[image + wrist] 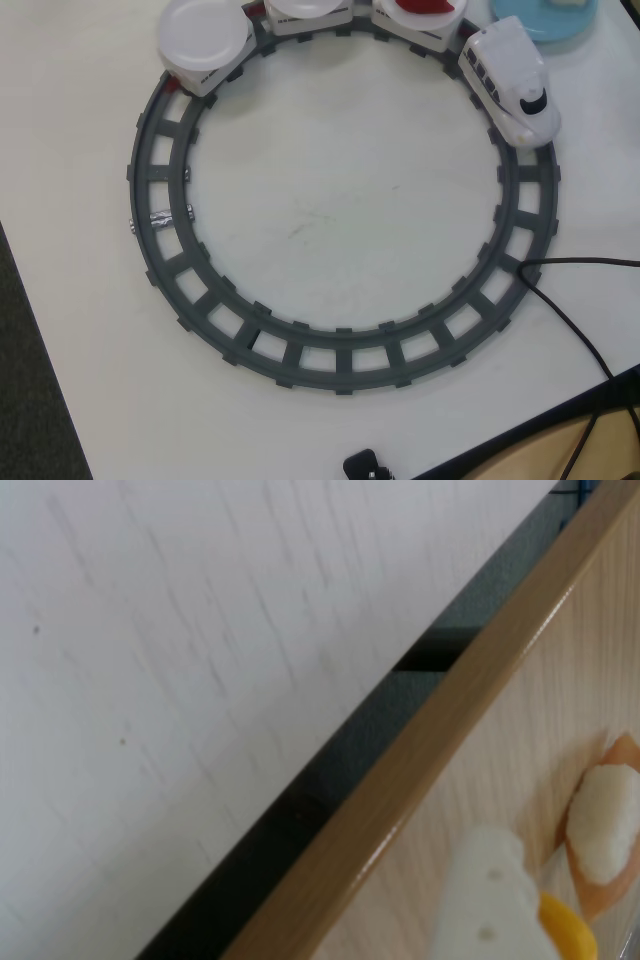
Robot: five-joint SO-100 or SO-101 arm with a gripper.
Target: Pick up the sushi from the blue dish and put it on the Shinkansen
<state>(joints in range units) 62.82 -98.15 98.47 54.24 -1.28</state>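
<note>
Neither view shows the arm or its hand, so its grip cannot be told. In the overhead view the Shinkansen point(508, 82) sits on the grey ring track point(340, 365) at far right of the white table point(330, 220), pulling three cars; two carry bare white plates point(205, 32), the third a dark red piece point(425, 6). The blue dish point(545, 22) lies just beyond the train at the far right edge with the sushi point(568, 3) barely showing on it; no writing is readable.

— Where did the Shinkansen sit?
— I saw the white Shinkansen point(510, 80) upright, black nose pointing down-right, plate cars trailing behind. The blue dish point(540, 28) lay just beside it, cut off by the frame edge, with a sliver of pale sushi point(570, 2) on it. No claw showed to place them by.
</note>
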